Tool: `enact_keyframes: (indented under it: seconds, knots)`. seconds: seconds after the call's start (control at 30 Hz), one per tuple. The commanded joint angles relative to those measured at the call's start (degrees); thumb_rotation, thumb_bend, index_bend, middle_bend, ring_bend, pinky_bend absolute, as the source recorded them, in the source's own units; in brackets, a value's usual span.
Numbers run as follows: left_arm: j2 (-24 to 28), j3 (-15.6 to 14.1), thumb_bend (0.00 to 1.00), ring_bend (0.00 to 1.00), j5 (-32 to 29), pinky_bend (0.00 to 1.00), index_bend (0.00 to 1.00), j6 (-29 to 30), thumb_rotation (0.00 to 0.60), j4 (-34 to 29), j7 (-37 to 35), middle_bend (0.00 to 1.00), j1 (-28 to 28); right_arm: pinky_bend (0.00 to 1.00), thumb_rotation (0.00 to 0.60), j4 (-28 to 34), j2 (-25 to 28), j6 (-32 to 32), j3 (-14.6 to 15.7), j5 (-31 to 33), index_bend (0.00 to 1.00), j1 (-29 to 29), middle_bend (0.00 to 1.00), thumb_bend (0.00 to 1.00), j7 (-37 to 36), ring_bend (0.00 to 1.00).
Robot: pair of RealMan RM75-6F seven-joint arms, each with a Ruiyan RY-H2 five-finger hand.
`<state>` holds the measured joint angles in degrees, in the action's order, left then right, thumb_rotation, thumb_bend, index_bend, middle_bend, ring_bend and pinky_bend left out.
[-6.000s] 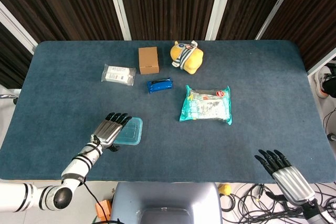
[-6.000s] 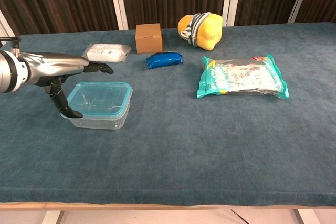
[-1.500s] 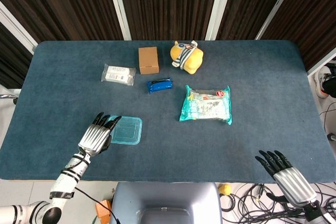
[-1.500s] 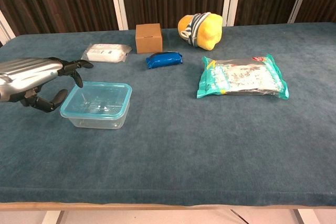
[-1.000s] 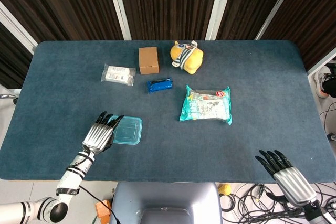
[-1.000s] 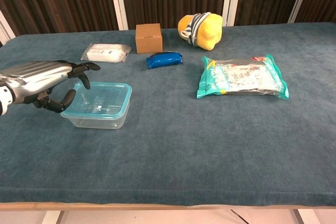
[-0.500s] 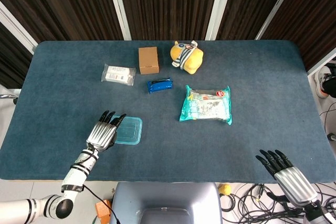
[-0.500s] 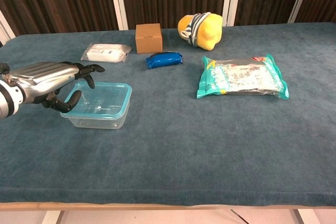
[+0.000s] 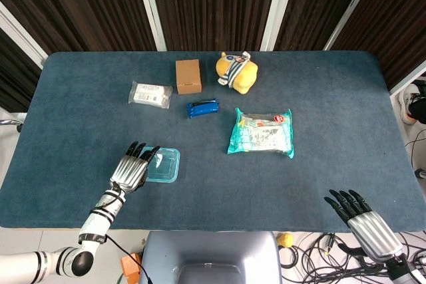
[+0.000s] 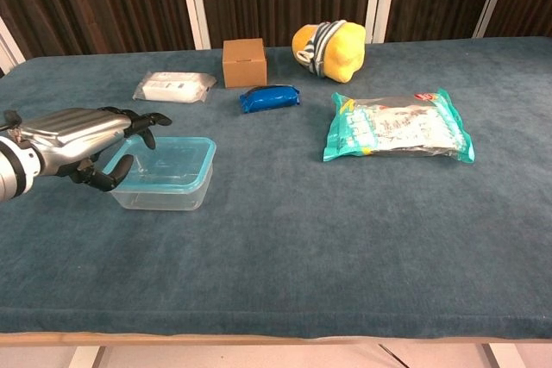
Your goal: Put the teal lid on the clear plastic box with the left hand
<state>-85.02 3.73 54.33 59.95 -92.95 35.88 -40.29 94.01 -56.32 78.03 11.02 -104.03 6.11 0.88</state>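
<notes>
The clear plastic box [image 10: 164, 190] stands on the table at the front left with the teal lid [image 9: 164, 165] [image 10: 171, 163] lying flat on top of it. My left hand [image 9: 130, 168] [image 10: 79, 140] is at the box's left end, palm down. Its fingers [image 10: 142, 121] reach over the lid's left edge, and the thumb [image 10: 116, 173] curls beside the box's left wall. I cannot tell whether the fingers touch the lid. It holds nothing. My right hand [image 9: 361, 218] hovers past the table's front right edge, fingers spread and empty; only the head view shows it.
A teal snack bag [image 9: 261, 132] lies mid-table. Behind it are a yellow plush toy [image 9: 235, 72], a brown carton [image 9: 188, 76], a blue packet [image 9: 202, 108] and a white wipes pack [image 9: 150, 94]. Dark blue cloth covers the table [image 9: 319, 98].
Six seconds ago my left hand lay over the box. It drew back to the left, then over the last second crept right again to the lid's left edge. The right hand stayed still.
</notes>
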Motion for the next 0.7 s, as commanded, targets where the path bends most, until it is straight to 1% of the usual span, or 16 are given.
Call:
enact_keyframes:
  seconds: [0.03, 0.23, 0.43, 0.53, 0.6, 0.7]
  knots:
    - [-0.08, -0.17, 0.73, 0.04, -0.33, 0.00, 0.00, -0.34, 0.600, 0.14, 0.11, 0.25, -0.05, 0.00, 0.600, 0.02, -0.03, -0.03, 0.00, -0.02, 0.00, 0.00, 0.00, 0.03, 0.08, 0.00]
    - [-0.07, -0.58, 0.73, 0.05, -1.44, 0.00, 0.00, -1.23, 0.600, 0.16, 0.69, 0.26, -0.29, 0.00, 0.600, 0.07, -0.12, -0.31, -0.05, 0.14, 0.00, 0.08, 0.00, 0.03, 0.27, 0.00]
    - [0.25, -0.57, 0.73, 0.05, -0.97, 0.00, 0.00, -0.81, 0.600, -0.48, 0.61, 0.27, -0.32, 0.00, 0.600, 0.08, -0.13, -0.28, -0.04, 0.13, 0.00, 0.05, 0.00, 0.03, 0.31, 0.00]
    - [0.88, -0.21, 0.73, 0.06, 1.62, 0.00, 0.00, 0.94, 0.600, -1.56, -0.73, 0.26, 0.19, 0.00, 0.600, 0.07, -0.10, -0.19, -0.04, 0.07, 0.00, 0.05, 0.00, 0.03, 0.24, 0.00]
    - [1.65, -0.15, 0.73, 0.06, 5.22, 0.00, 0.00, 2.93, 0.600, -2.61, -2.30, 0.25, 0.85, 0.00, 0.600, 0.07, -0.11, -0.19, -0.02, 0.03, 0.00, 0.05, 0.00, 0.03, 0.23, 0.00]
    - [3.56, -1.25, 0.73, 0.06, 10.08, 0.00, 0.00, 6.05, 0.600, -4.49, -2.25, 0.25, 2.10, 0.00, 0.600, 0.08, -0.18, -0.27, 0.07, -0.15, 0.00, 0.06, 0.00, 0.03, 0.39, 0.00]
